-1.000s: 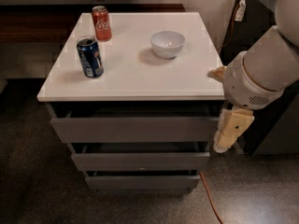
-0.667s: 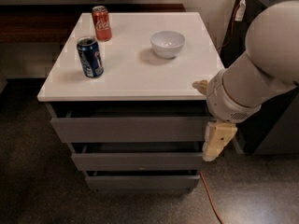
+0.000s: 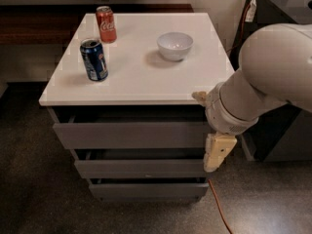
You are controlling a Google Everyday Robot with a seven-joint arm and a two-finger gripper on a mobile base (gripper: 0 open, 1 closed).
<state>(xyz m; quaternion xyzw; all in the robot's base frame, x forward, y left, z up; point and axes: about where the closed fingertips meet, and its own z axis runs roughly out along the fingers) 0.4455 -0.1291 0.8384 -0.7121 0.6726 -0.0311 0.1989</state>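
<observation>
Gripper [image 3: 215,154] shifted left and lower over last second. Now hangs before right end of top drawer [image 3: 129,134], tip level with middle drawer [image 3: 139,168]. Arm [image 3: 265,77] swung further into frame.

gripper [image 3: 215,155] hangs by the front right corner of the top [image 3: 146,84], just in front of the drawers [image 3: 129,134]. obstacles up there: blue can [image 3: 94,60] front left, red can [image 3: 106,24] back left, bowl [image 3: 175,46] back right of centre. wide lane between cans and bowl; front right strip passable. cable [image 3: 220,206] on the floor below.

Gripper [image 3: 217,152] before drawers [image 3: 131,135], rightward
</observation>
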